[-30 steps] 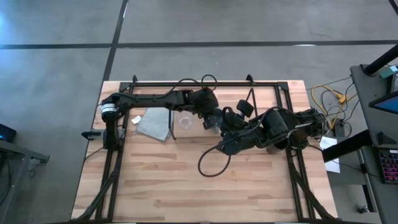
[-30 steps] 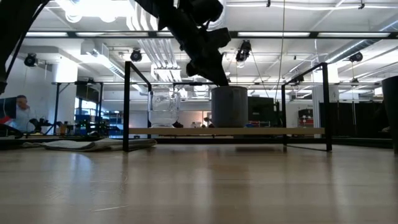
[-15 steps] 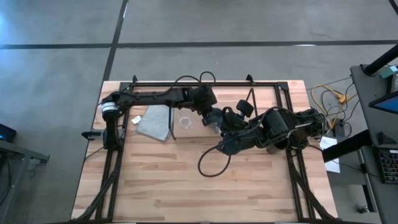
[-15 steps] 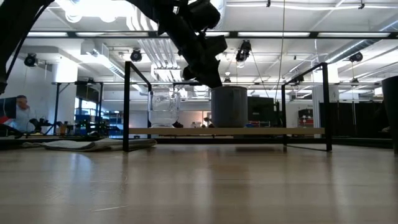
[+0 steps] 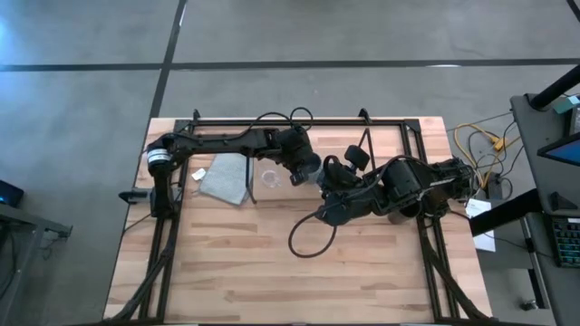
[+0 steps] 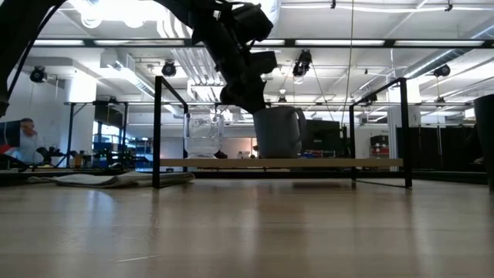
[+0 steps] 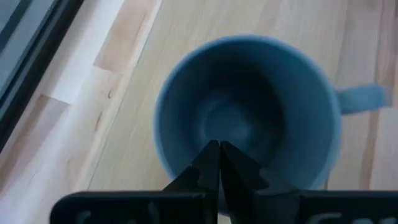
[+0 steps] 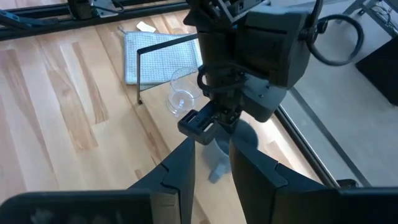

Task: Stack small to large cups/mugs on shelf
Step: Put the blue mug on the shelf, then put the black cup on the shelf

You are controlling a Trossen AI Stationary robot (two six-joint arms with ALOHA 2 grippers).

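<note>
The blue-grey mug (image 7: 249, 118) is on the light-wood shelf (image 6: 324, 163), slightly tilted in the low view (image 6: 278, 133). My left gripper (image 7: 219, 152) comes down on it from above, shut and empty, its tips inside the mug's mouth. It also shows in the right wrist view (image 8: 208, 121). The clear cup (image 6: 203, 135) stands on the shelf board to the mug's left (image 5: 269, 177). My right gripper (image 8: 211, 155) is open and empty, just near-right of the mug (image 5: 331, 192). A dark upright shape (image 6: 486, 139) at the low view's right edge may be the dark cup. My left gripper pushes the mug from inside its mouth (image 7: 186, 180), without holding it. The fingers (image 7: 208, 163) point down and are together. They cover the place of contact. The mug is slightly tipped by the push, its base on the board.
A grey folded cloth (image 5: 225, 179) lies left of the shelf's black wire end frame (image 8: 168, 68). Black frame rails (image 5: 299, 122) run round the table. A black cable loop (image 5: 308, 237) lies near the right arm.
My left gripper has come down and gone a little toward the table's left, into the mug's mouth. The mug stood upright before. It has now shifted a little toward the clear cup, tilted, and turned so that its handle shows on the right in the low view.
</note>
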